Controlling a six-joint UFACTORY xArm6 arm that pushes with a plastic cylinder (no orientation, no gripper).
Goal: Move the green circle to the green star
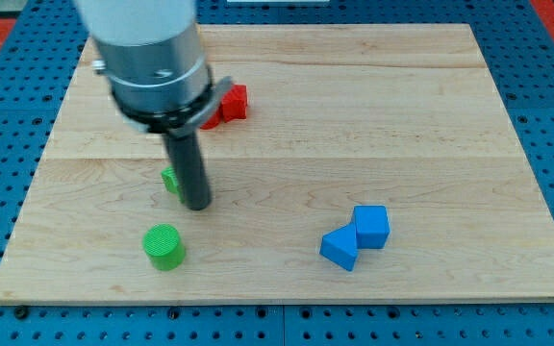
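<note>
The green circle (164, 246) is a short cylinder near the view's bottom left of the wooden board (287, 144). The green star (169, 180) lies just above it and is mostly hidden behind my rod; only its left edge shows. My tip (196, 204) rests on the board right of the star, touching or nearly touching it, and up and to the right of the green circle with a small gap.
A red block (229, 104) sits at the view's top, partly hidden by the arm's body. A blue cube (371, 226) and a blue triangular block (339, 248) touch each other at the lower right. Blue pegboard surrounds the board.
</note>
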